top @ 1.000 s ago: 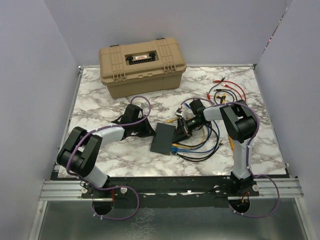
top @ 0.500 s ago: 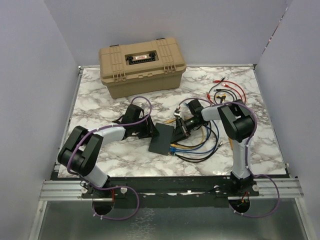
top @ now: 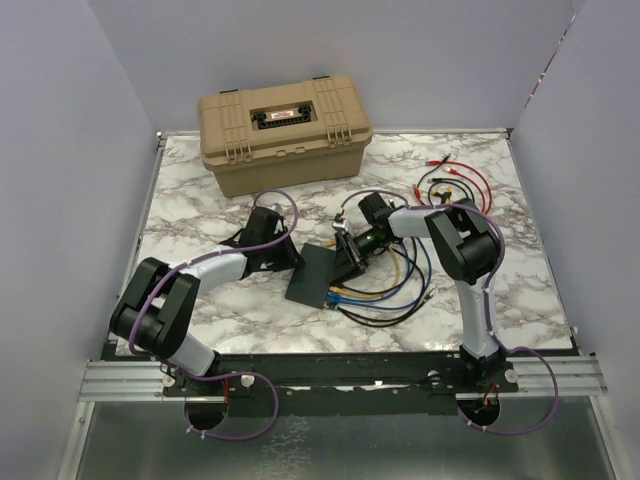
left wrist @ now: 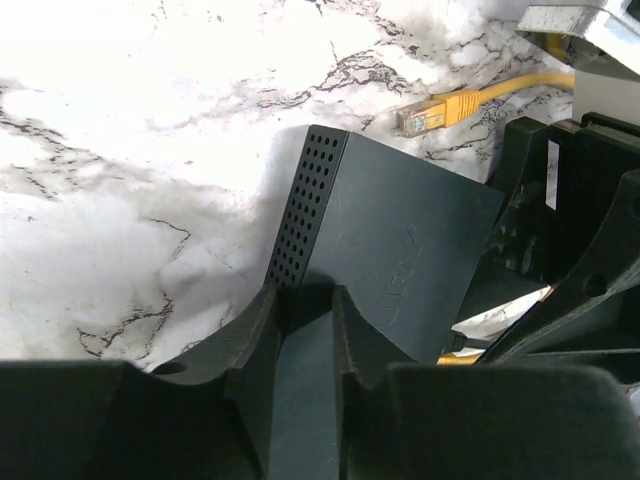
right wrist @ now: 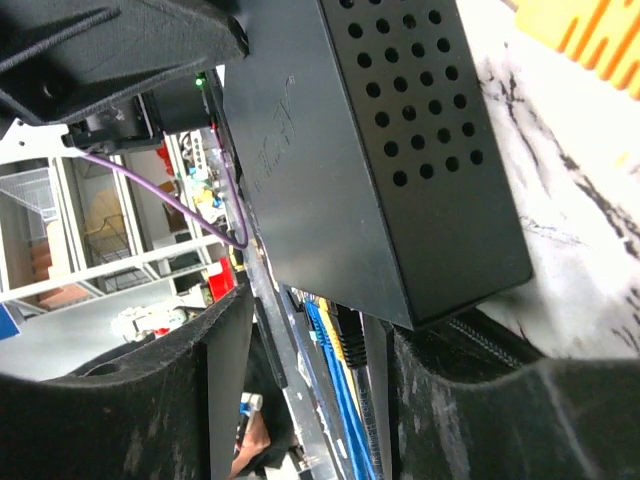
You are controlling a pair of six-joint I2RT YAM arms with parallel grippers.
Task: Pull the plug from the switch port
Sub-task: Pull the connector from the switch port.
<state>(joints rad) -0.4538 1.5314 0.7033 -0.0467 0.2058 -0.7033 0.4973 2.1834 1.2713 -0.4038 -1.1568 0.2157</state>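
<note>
The black switch [top: 308,275] lies between my two arms, its perforated side [left wrist: 300,205] showing in the left wrist view. My left gripper [left wrist: 305,300] is shut on the switch's edge, with the box running between its narrow jaws. Blue, yellow and black plugs [right wrist: 345,345] sit in the ports on the switch's right long edge [top: 335,295]. My right gripper [right wrist: 315,330] stands open around these plugs and the switch's corner [right wrist: 340,150]; a gap shows beside the left finger. A loose yellow plug [left wrist: 430,115] lies on the marble beyond the switch.
A tan toolbox [top: 285,130] stands at the back. Red and black leads [top: 455,175] lie at the back right. Blue, yellow and black cables [top: 395,290] loop on the table right of the switch. Grey walls close in both sides.
The switch and both grippers have shifted left. The right gripper's jaws have widened. The left gripper opened briefly and has closed in on the switch again.
</note>
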